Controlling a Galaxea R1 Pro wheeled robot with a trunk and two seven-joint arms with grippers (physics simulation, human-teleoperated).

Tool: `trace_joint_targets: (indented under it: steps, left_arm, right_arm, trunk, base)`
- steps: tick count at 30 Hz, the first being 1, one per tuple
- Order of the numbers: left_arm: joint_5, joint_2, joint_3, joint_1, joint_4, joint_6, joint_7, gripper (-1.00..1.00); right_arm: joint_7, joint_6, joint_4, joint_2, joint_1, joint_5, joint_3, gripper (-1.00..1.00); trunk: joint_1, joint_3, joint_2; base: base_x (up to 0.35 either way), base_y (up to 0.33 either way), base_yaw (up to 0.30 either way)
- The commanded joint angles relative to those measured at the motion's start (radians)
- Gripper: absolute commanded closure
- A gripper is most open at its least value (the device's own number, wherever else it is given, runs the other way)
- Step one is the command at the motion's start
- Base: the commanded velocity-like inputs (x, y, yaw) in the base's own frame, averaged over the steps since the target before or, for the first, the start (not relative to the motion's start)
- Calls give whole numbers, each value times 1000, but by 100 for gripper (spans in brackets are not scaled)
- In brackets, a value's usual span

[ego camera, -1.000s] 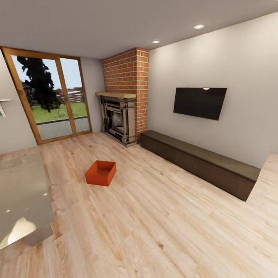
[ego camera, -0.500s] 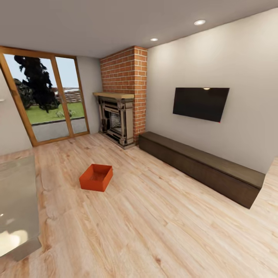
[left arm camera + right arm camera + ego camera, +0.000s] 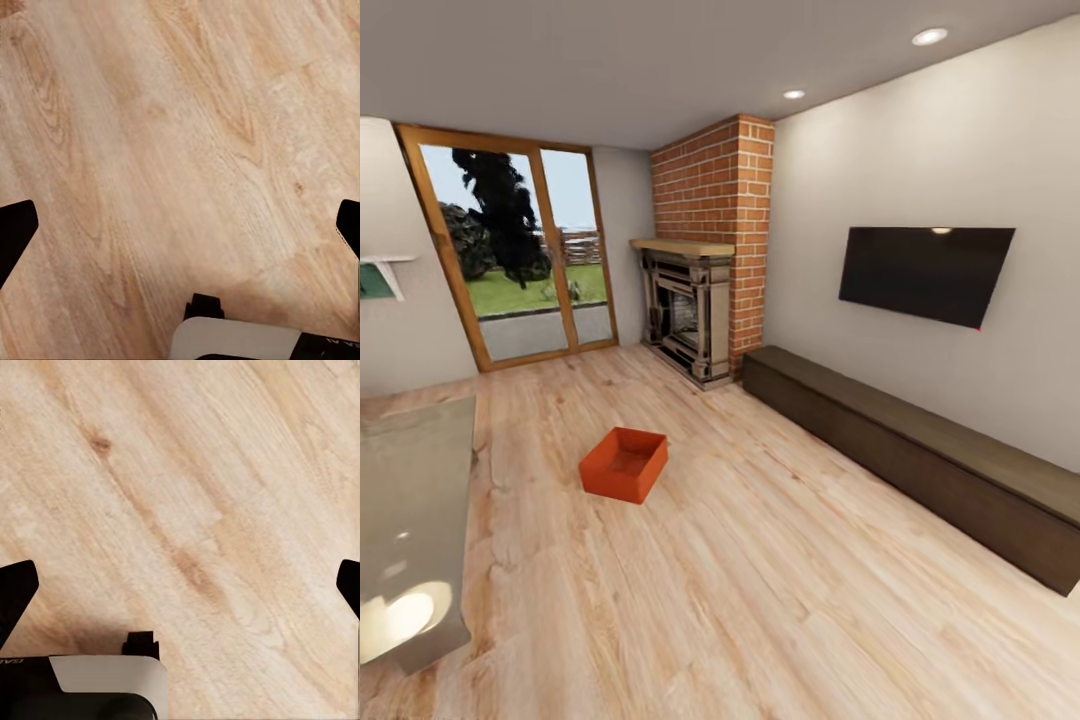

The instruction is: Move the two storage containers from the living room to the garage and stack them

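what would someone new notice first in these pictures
The red-orange storage container stands out, sitting open and empty on the light wood plank floor mid-room. Behind it, a brick fireplace fills the corner beside a glass patio door. A black wall TV hangs above a long dark bench on the right.

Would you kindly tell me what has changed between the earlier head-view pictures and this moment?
Only the camera has moved: the whole picture has shifted, with the TV and fireplace now further right. The storage container lies on the wood floor as before. Both end effectors are open, holding nothing.
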Motion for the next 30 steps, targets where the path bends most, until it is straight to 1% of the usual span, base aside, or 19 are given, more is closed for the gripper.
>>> trace_joint_targets:
  steps: [1,30]
  left_arm:
    - [2,0,5,-2,5,-7,-1,-100]
    - [1,0,5,-2,5,-7,0,-100]
  right_arm:
    - [0,-7,4,0,-2,-3,5,-100]
    - [0,-7,4,0,-2,-3,5,-100]
  trunk:
    - [1,-2,-2]
    - [1,-2,-2]
  base:
    - [270,-237,287]
    - [268,-239,287]
